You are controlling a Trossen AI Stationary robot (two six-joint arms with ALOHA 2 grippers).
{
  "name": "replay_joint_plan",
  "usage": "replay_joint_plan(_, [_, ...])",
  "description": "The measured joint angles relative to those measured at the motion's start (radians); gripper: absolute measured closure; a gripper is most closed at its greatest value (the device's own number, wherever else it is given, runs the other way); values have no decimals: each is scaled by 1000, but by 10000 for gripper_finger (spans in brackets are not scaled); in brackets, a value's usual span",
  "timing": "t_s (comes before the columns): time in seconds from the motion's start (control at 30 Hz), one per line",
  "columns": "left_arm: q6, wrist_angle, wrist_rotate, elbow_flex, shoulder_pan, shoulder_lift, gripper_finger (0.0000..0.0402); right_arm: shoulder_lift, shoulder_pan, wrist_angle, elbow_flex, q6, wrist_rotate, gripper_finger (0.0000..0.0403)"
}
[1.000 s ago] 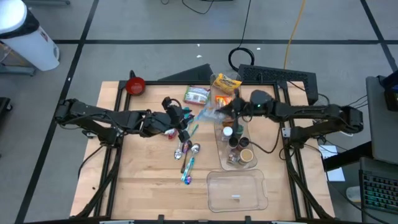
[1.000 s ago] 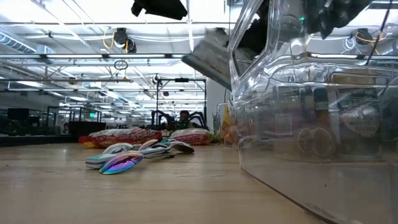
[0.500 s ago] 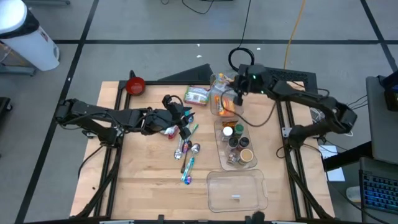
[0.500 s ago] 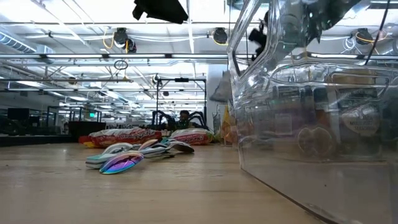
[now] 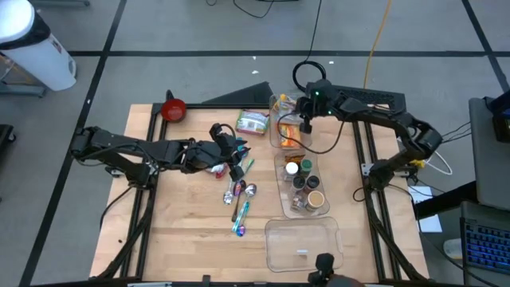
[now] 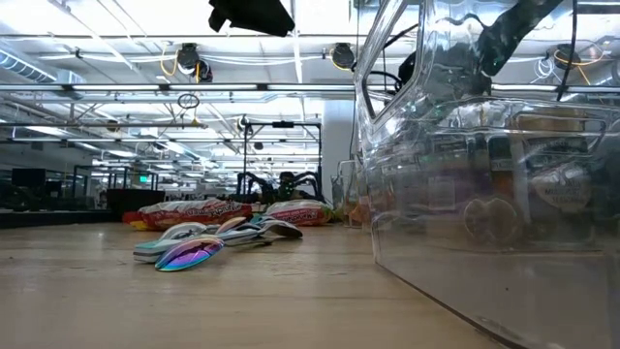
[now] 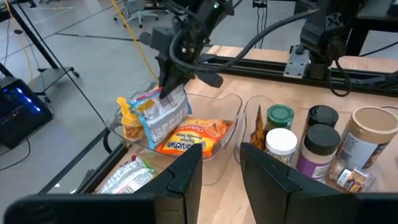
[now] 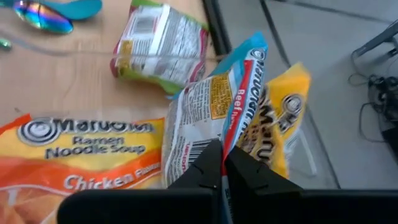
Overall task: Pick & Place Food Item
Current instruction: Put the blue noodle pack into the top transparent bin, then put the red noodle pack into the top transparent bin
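Already the right tool is clenching a noodle packet over the clear tray at twelve o'clock, release pending; the left tool, partly parted and empty, is waiting mid-tabletop.

Beef ramen packet: silver-white wrapper, blue and red trim, barcode showing. Held upright by its top edge, pinched in the right gripper, above a clear bin at the table's far edge. Orange chicken ramen packet: flat in that bin. Yellow packet: just behind.
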Motion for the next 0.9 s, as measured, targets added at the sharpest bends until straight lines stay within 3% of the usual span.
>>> replay_joint_plan(0.33, [-3, 0, 0, 0, 0, 0, 284, -6, 2, -34, 0, 78, 7, 389])
replay_joint_plan(0.6, [-3, 0, -1, 0, 0, 0, 284, -74, 3, -45, -1, 81, 58, 277])
replay_joint_plan(0.77, [-15, -21, -2, 0, 1, 0, 284, -181, 28, -51, -2, 162, 138, 208])
replay_joint_plan(0.9, [-21, -29, -4, 0, 12, 1, 284, -289, 76, -60, -2, 280, 135, 177])
